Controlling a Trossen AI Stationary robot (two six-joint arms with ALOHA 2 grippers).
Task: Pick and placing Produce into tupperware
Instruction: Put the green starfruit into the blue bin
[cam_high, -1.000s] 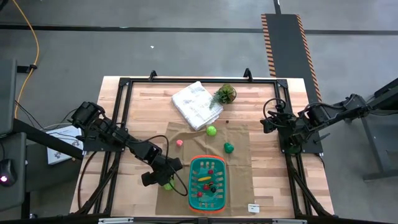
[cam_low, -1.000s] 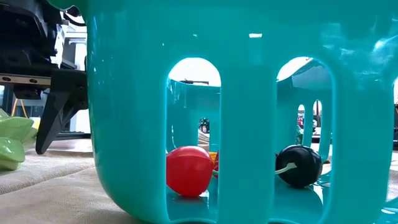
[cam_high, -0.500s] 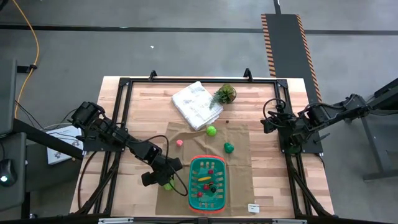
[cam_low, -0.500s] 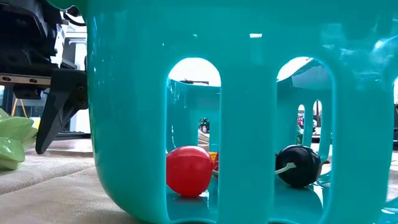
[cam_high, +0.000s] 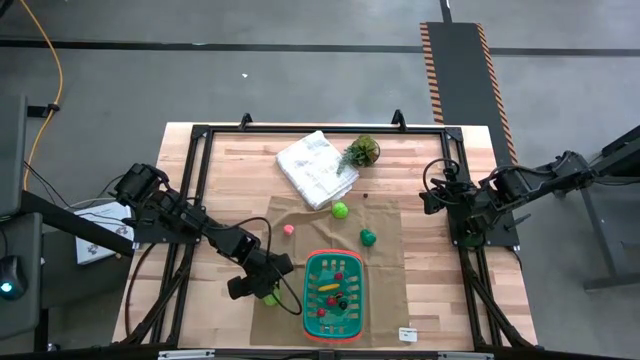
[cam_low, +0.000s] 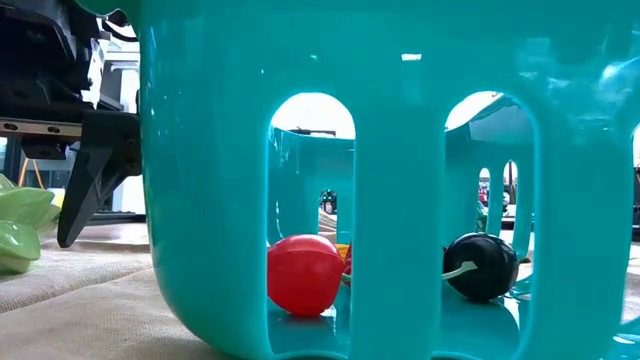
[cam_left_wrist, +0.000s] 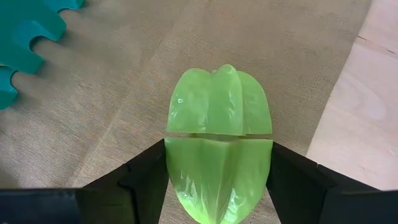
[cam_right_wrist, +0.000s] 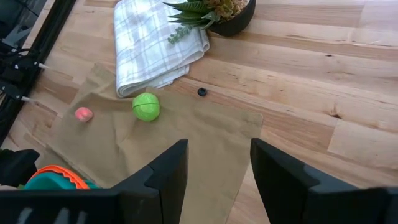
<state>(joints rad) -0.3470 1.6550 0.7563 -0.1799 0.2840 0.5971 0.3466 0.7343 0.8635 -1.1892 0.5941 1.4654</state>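
Observation:
The green tupperware basket with an orange-red rim stands on a tan mat near the table's near edge. It fills the low view and holds a red piece, a dark piece and others. My left gripper is just left of the basket, shut on a ridged light-green fruit, which also shows in the low view. A green ball, a darker green piece and a small pink piece lie on the mat. My right gripper waits open at the table's right side. My left gripper pinches the light-green fruit between its two fingers, one finger on each side of the fruit's nearer half. The fingers slant down from the table's left. The fruit rests on the tan mat, its far half sticking out past the fingertips.
A folded white checked cloth and a leafy potted plant sit toward the far edge. The tan mat covers the middle. A small white tag lies near the near edge. Black frame rails border the table.

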